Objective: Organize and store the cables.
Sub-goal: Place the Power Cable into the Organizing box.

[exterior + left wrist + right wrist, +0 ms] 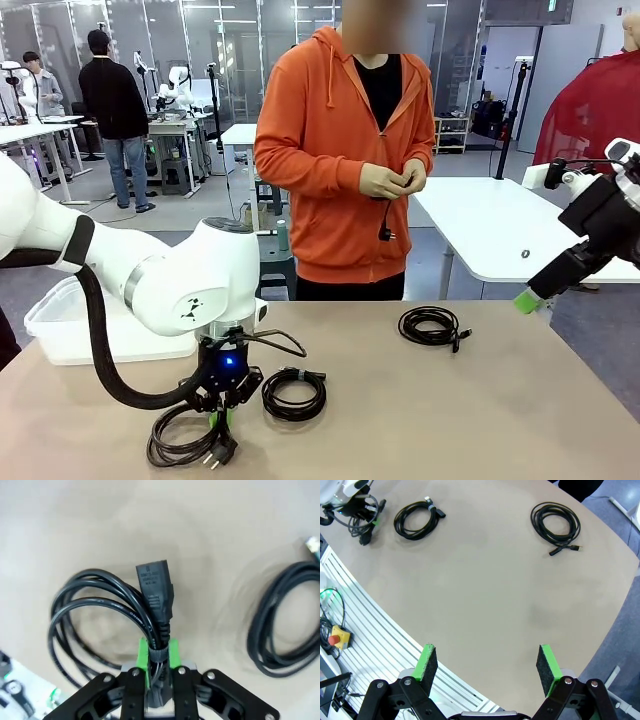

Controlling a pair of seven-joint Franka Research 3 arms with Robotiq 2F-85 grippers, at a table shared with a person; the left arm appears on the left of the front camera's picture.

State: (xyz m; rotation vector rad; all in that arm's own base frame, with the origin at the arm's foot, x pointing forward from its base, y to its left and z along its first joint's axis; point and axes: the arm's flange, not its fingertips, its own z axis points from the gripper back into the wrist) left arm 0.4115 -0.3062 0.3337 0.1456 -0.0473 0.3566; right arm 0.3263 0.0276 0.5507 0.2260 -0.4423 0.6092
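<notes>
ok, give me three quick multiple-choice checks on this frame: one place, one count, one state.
1. The white bin sits at: A) the table's left edge B) its centre C) its right edge.
2. How many cable coils lie on the table? A) two B) three C) five.
3. The left gripper is: A) open B) shut on a power cord C) shut on nothing.
Answers: 1 A, it lies behind the left arm. 2 B, the gripped one, one beside it, one nearer the person. 3 B, green pads pinch the cord.
</notes>
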